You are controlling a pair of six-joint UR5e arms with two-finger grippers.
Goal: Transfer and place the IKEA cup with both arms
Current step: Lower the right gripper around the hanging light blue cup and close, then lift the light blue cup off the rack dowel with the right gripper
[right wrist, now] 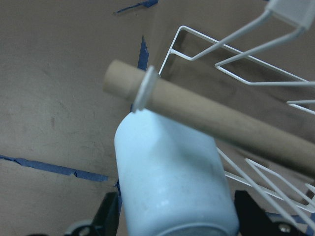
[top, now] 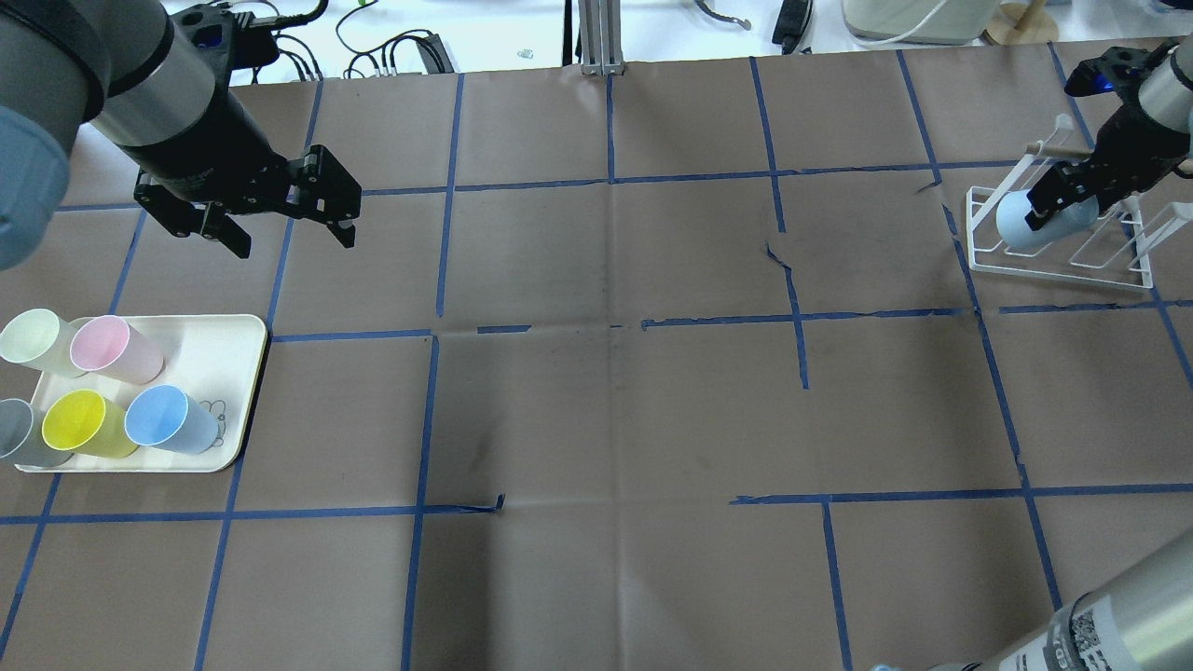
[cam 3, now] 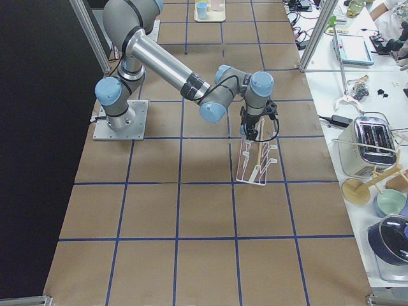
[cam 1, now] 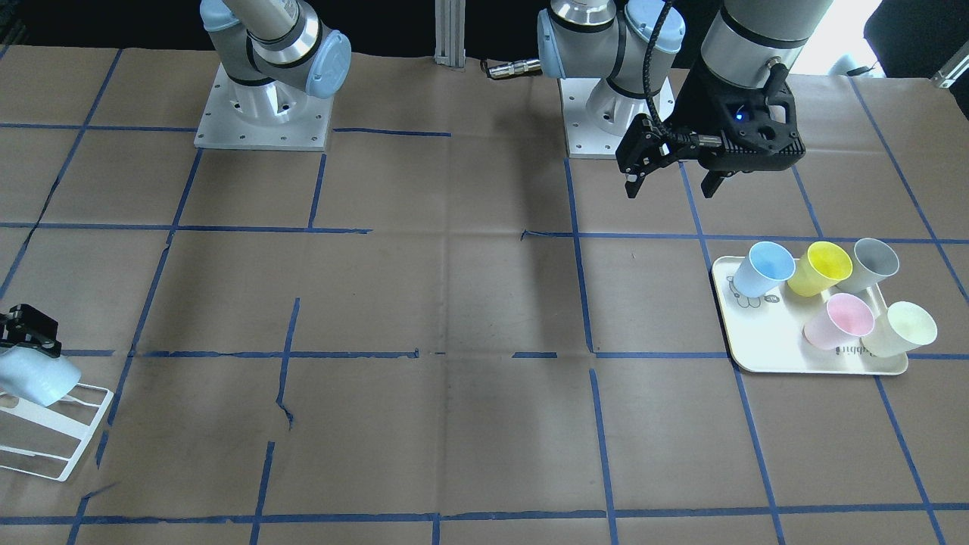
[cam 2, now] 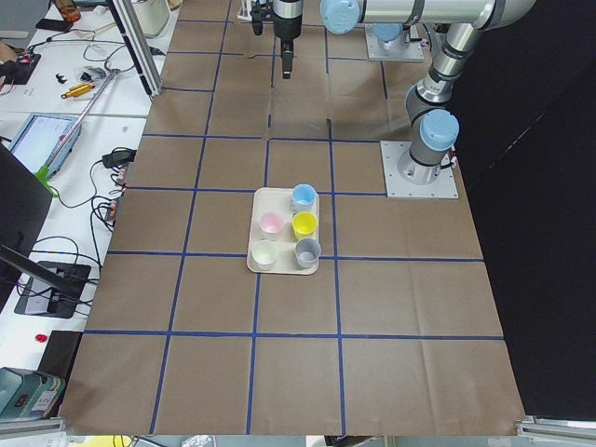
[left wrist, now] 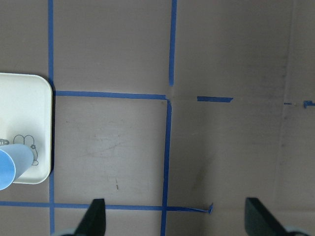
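Right gripper [top: 1049, 210] is closing on the cup [top: 1018, 228], one finger on each side of its wall in the wrist view. The cup is at the white wire rack [top: 1062, 270] at the table's far right corner, seen from the robot's side.

Cup look:
- Pale blue matte plastic, tapered, no handle.
- Tipped well over, nearly on its side.
- The end pointing away from the gripper looks closed, so the inside is hidden.
- That end sits right at the wooden rod [right wrist: 221, 123] of the rack. Can't tell if it touches.
- Lower side is right by the rack's wire loops. Contact there is also unclear.

Left gripper [top: 295, 244] has its fingers spread wide with nothing between them. It hangs raised over the table [top: 615, 410] near the left edge, just beside the tray [top: 210, 349].

The cream tray lies flat by the left edge and carries five upright cups, packed close:
- blue cup [top: 163, 417], near twin of the one at the rack, brighter blue inside
- yellow cup [top: 79, 421]
- pink cup [top: 107, 345]
- pale green cup [top: 33, 337]
- grey cup [top: 14, 433]

The left wrist view catches only the tray's corner and the blue cup's edge.
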